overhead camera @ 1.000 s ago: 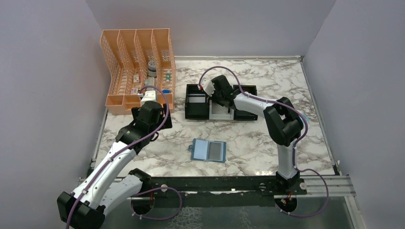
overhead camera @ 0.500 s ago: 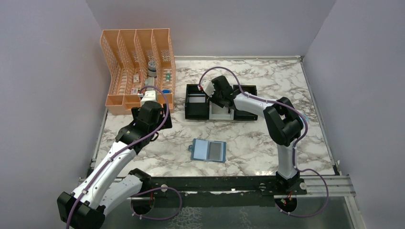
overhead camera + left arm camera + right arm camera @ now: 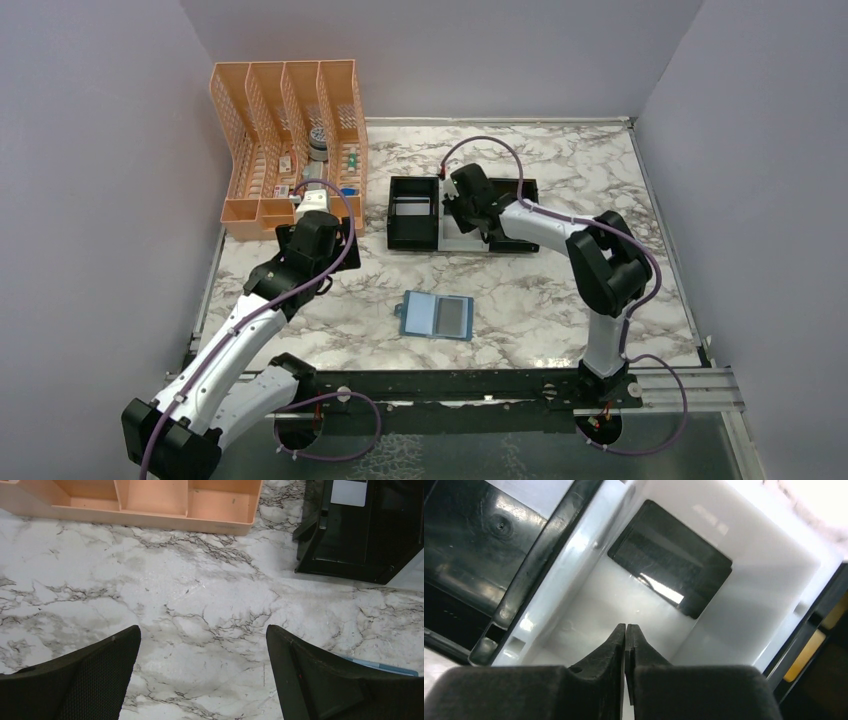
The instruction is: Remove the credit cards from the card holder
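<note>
Since a second ago the right arm has swung its elbow outward, and the right end effector point(image 3: 625, 626) has shifted a little towards the front over the tray point(image 3: 410, 243) and closed. Its fingertips now press together with nothing between them, poised in the tray's white middle compartment. The black card point(image 3: 669, 560) lies flat on that compartment's floor, just beyond the fingertips and apart from them. The silver-grey card point(image 3: 412, 208) lies in the black compartment on the left of the tray, and a strip of the gold card point(image 3: 804, 652) shows in the black compartment on the other side.

The card holder point(image 3: 436, 316) lies opened flat on the bench point(image 3: 560, 290), well in front of the tray and between the two arms, with neither arm touching it.

The left end effector point(image 3: 202, 632) has not moved. It hangs over bare marble with its fingers spread wide and empty, near the front of the orange file rack point(image 3: 285, 110).
</note>
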Robot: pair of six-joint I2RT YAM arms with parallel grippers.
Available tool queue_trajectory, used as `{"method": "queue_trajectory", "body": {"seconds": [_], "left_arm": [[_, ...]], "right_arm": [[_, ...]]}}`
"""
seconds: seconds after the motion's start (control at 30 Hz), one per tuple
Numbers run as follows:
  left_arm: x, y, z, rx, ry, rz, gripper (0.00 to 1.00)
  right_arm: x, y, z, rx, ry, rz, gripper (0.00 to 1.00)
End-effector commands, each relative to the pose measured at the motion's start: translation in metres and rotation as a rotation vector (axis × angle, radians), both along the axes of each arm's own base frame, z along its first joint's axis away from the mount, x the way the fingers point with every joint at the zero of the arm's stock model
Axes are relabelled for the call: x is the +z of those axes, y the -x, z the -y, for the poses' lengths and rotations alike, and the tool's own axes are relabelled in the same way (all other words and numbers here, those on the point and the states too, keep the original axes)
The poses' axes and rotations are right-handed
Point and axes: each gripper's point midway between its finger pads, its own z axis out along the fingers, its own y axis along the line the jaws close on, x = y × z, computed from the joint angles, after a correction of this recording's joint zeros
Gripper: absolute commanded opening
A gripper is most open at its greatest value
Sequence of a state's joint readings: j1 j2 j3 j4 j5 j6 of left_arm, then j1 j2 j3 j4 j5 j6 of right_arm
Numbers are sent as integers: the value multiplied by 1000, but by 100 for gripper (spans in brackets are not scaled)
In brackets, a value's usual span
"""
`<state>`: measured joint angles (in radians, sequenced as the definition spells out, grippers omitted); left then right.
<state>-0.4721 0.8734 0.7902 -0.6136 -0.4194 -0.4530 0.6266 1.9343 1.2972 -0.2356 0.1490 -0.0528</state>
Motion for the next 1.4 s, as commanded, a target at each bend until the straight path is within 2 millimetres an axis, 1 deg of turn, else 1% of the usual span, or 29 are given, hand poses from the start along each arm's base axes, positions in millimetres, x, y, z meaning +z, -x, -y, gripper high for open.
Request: {"method": "queue_trajectory", "body": {"seconds": [0.0, 0.1, 0.33, 0.47, 0.53, 0.7, 0.83, 0.97, 1.1, 1.27, 1.37], "left_arm": [[3, -4, 1, -3, 6, 9, 99], [3, -4, 0, -2, 6, 10, 99], [3, -4, 0, 1, 6, 10, 99], [3, -4, -1, 5, 3, 10, 99], [3, -4, -1, 4, 3, 10, 99], [1, -4, 2, -7, 8, -3, 99], [0, -4, 1, -4, 4, -3, 99], [1, -4, 0, 0, 4, 0, 99], [1, -4, 1, -3, 5, -1, 99], [0, -4, 0, -2, 6, -5, 99], [0, -4, 0, -2, 7, -4, 99]], "right_arm": [[2, 8, 4, -208, -135, -35, 4], [-1, 5, 6, -261, -145, -36, 3], [-2, -11, -5, -288, -174, -21, 1], [-7, -7, -10, -259, -179, -53, 1], [-8, -7, -6, -278, -174, -46, 1], [-10, -20, 5, -329, -104, -2, 1], [-15, -30, 7, -353, -70, 17, 1], [-16, -37, 8, -364, -50, 33, 1], [-18, -42, 15, -386, -8, 62, 1], [-27, -42, 19, -388, 22, 55, 1], [-28, -40, 20, -385, 23, 54, 1]]}}
